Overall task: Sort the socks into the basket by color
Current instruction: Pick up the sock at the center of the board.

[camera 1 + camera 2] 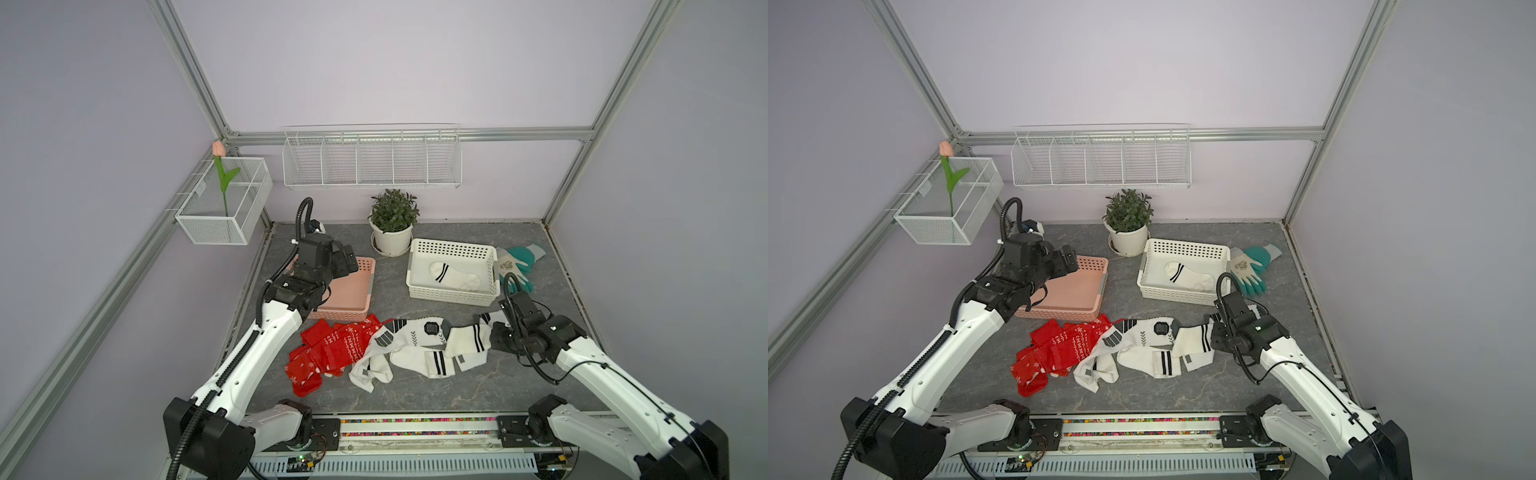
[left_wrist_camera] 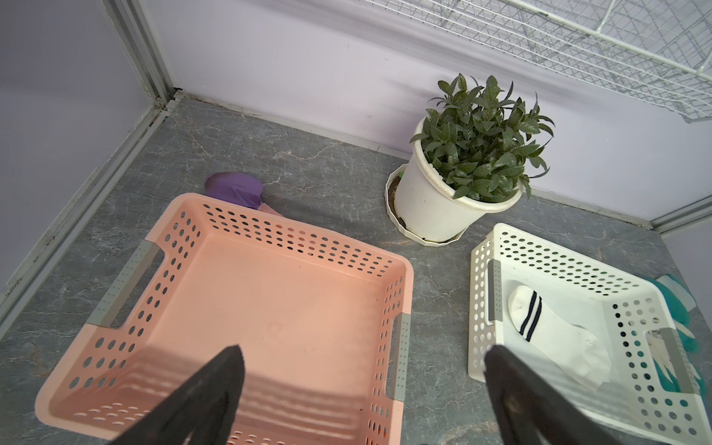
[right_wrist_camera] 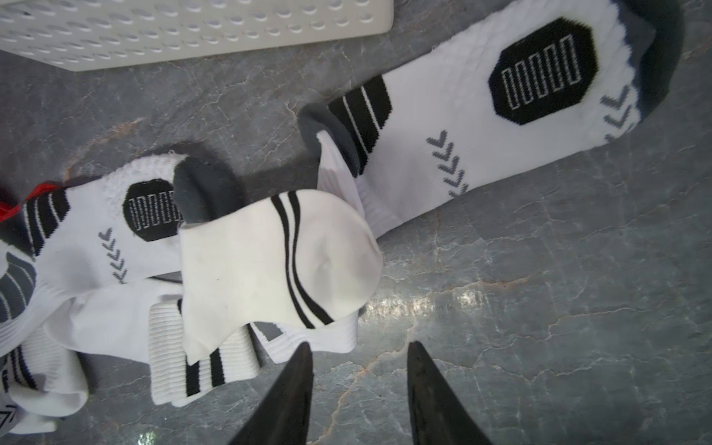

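Right wrist view: right fingers (image 3: 293, 393) are parted with nothing between them, low over bare table (image 3: 558, 308) just beside the white pile. Nearest piece is the white ankle sock with two black stripes (image 3: 277, 262), lying on top of a ribbed striped sock (image 3: 200, 366).

My read is that the next step is picking a white sock. To do it well, I'd slide over the ankle sock's rounded end and pinch only the top layer where it humps. Then I'd lift straight up so the ribbed one doesn't trail.

Left fingers (image 2: 215, 385) are spread wide and empty above the pink basket (image 2: 269, 300), which holds nothing.

In a top view, the red snowflake socks (image 1: 328, 353) are heaped in front of the pink basket, touching the white pile at one end. One striped white sock (image 1: 455, 276) is already in the white basket (image 1: 453, 297).

Room:
- The white basket's near wall stands close behind the pile, so I must clear its rim going in.
- Teal gloves (image 1: 519, 266) sit just beside that basket; leave them.
- The potted plant (image 1: 392, 224) stands at the back, between the baskets.
- There is open table in front of the pile.
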You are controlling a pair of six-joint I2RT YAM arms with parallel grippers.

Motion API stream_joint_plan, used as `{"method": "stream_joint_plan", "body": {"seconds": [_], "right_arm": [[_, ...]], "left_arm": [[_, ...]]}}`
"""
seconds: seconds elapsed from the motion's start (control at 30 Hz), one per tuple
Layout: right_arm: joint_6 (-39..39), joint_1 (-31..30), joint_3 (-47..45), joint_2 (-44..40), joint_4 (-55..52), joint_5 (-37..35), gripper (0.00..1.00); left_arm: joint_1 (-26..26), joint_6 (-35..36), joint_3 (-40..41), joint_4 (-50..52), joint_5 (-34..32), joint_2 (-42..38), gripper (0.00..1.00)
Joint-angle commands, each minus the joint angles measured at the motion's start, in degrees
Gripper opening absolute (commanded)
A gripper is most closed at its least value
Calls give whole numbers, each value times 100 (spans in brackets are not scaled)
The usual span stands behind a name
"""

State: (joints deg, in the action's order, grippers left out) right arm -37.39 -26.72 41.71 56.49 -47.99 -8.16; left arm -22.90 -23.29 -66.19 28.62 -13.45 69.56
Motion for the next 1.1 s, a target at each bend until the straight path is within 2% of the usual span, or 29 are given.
{"method": "stream_joint_plan", "body": {"seconds": [0.0,0.3,0.9,1.07], "right_arm": [[-188,156,-277,88,607,256,45],[-333,486,-966,-258,1520,666,45],[-294,643,-1096,178,1904,977,44],[-260,640,-1056,152,1866,1005,39]], "left_arm": [[-37,55,-129,74,-79,28,99],[-65,68,-104,56,-87,29,99],[-114,88,-99,42,-115,45,99],[-123,96,-99,44,-119,60,99]]}}
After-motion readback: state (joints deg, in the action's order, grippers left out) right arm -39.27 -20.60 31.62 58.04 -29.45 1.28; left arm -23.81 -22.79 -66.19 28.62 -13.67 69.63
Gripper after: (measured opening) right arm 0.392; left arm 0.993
